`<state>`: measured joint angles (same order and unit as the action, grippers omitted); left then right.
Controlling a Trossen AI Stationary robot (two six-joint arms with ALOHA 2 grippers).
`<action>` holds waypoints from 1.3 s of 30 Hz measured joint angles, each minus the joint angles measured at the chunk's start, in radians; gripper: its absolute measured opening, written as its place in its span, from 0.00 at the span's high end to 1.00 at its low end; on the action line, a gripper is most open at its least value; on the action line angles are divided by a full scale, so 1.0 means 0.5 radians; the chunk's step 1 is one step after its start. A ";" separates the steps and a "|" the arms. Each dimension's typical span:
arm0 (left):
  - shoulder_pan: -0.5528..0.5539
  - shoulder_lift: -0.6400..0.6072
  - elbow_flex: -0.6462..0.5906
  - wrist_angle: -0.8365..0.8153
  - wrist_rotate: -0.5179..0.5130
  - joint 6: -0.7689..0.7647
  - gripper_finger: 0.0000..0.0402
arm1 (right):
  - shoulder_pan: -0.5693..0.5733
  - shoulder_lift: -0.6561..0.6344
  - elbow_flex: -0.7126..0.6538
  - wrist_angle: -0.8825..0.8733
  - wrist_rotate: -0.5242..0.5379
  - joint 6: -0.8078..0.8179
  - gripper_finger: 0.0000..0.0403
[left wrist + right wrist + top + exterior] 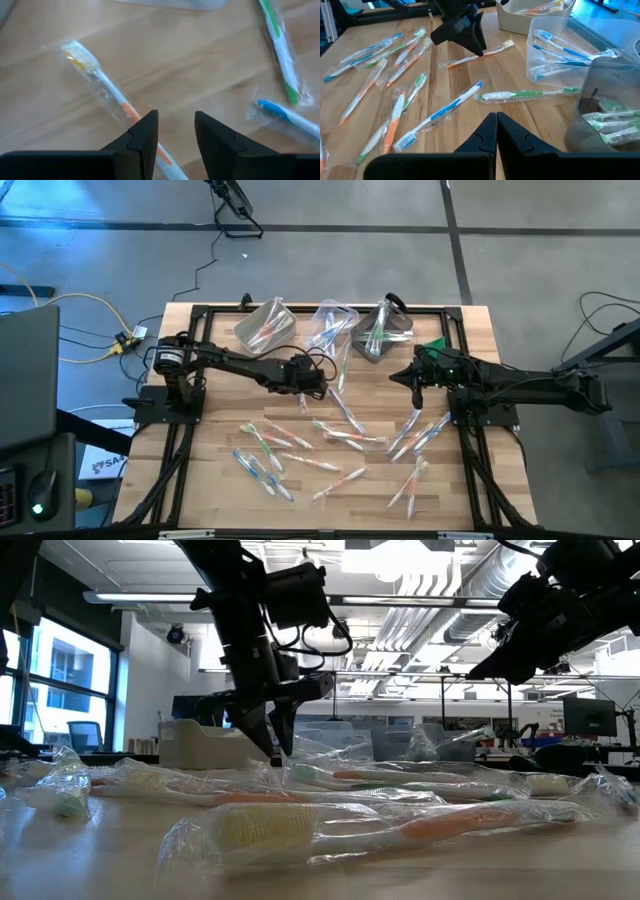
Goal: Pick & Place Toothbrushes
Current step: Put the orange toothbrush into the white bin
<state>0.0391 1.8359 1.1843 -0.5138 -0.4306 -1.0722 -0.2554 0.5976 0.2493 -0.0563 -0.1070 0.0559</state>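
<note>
Several wrapped toothbrushes (340, 442) lie scattered flat on the wooden table (220, 470). My left gripper (175, 120) stands open at the table's middle (308, 390), pointing steeply down, low over an orange-handled toothbrush (97, 82) in its clear wrapper. The handle runs under one finger; bare wood shows in the gap between the fingers. A green toothbrush (280, 45) and a blue one (287, 116) lie just beyond. My right gripper (496, 119) is shut and empty, raised over the table's right part (415, 380). My left gripper has one finger (142, 135) over the orange toothbrush's handle (127, 111), coming from above at a slant. The finger hides where they meet, so I cannot tell whether it touches the wrapper. The toothbrush lies flat on the table.
Three plastic bins stand in a row at the far edge (262, 330) (332, 328) (385, 332), each with toothbrushes inside. A small green object (435, 345) lies beside the right bin. Black frame rails (175, 450) run along the table's sides.
</note>
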 joint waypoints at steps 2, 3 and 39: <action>0.001 0.000 0.000 -0.004 -0.036 -0.052 0.69 | 0.001 0.000 0.000 -0.001 0.000 0.000 1.00; 0.001 0.000 0.000 -0.009 -0.037 -0.062 0.69 | 0.000 0.000 0.000 0.000 0.000 0.000 1.00; 0.001 0.000 0.000 -0.135 0.071 -0.124 0.46 | 0.000 0.000 0.000 -0.001 0.000 0.000 1.00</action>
<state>0.0395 1.8359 1.1843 -0.5815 -0.3950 -1.1339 -0.2554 0.5976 0.2493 -0.0566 -0.1070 0.0559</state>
